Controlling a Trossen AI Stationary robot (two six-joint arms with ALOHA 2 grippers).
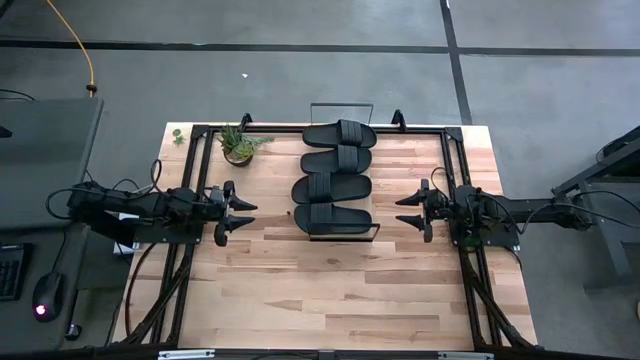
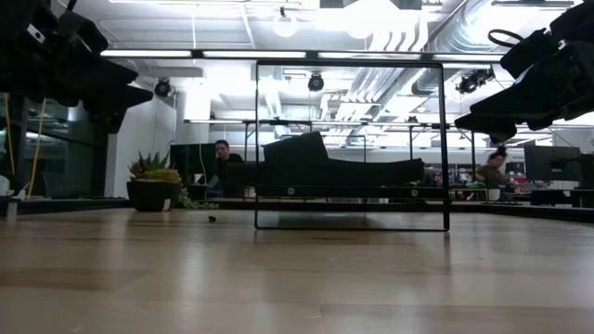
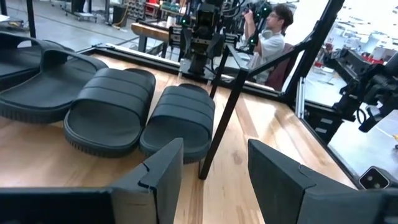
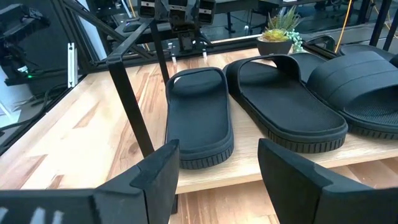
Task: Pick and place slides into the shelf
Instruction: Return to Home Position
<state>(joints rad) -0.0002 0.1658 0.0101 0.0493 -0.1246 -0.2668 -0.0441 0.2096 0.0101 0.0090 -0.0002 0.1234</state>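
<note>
Light-wood bench (image 1: pixel 330 290) carries the shelf (image 4: pixel 373 149) near its far edge, all four slides (image 1: pixel 333 188) lying side by side on it. Left gripper (image 1: pixel 252 214) hovers by the left edge and right gripper (image 1: pixel 398 210) by the right, both with fingers apart and empty.

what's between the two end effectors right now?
High view: the shelf, holding all four slides, sits between the left end effector and right end effector, with bare tabletop on either side of it.
</note>
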